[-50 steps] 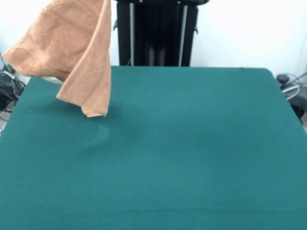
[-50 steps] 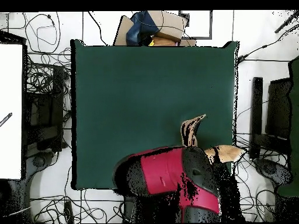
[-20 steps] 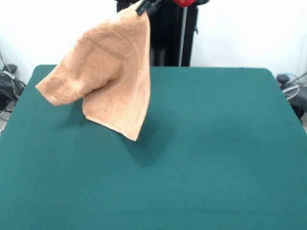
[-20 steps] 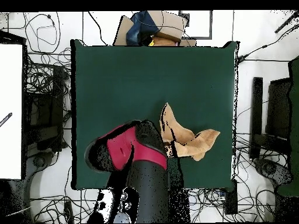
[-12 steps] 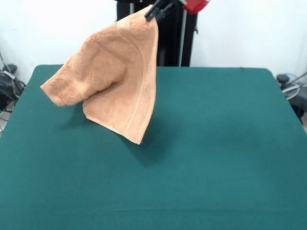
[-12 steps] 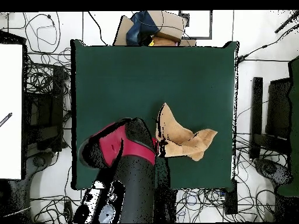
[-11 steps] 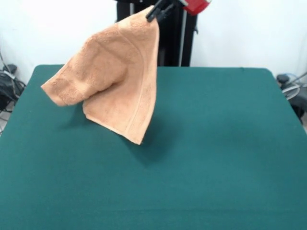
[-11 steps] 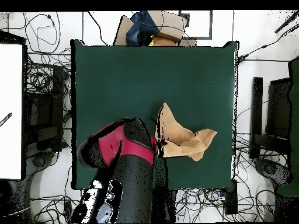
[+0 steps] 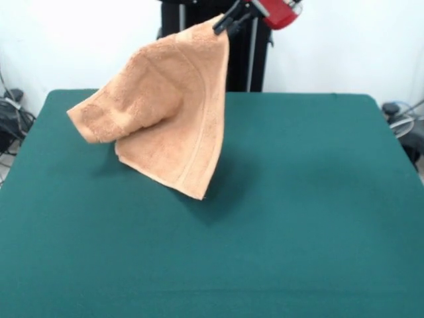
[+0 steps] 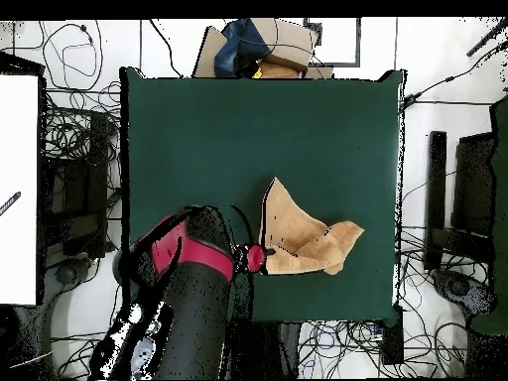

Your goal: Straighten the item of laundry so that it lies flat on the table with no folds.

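The peach-orange towel [image 9: 165, 109] hangs in the air from one corner, draped in folds, above the left half of the dark green table [image 9: 298, 199]. Its lowest corner hangs just above the cloth, and one bunched corner sticks out to the left. My gripper [image 9: 225, 24] is shut on the towel's top corner at the top of the front view. In the overhead view the towel [image 10: 298, 238] spreads to the right of the gripper [image 10: 260, 256], over the table [image 10: 198, 139] near its robot-side edge.
The black pedestal [image 9: 212, 53] stands behind the table's far edge. Cables and boxes [image 10: 258, 45] lie on the floor around the table. A white panel [image 10: 18, 189] stands off the table's left side in the overhead view.
My gripper has carried the hanging towel to the right in the front view, from the table's far left corner toward its middle. The towel now hangs lower and more spread.
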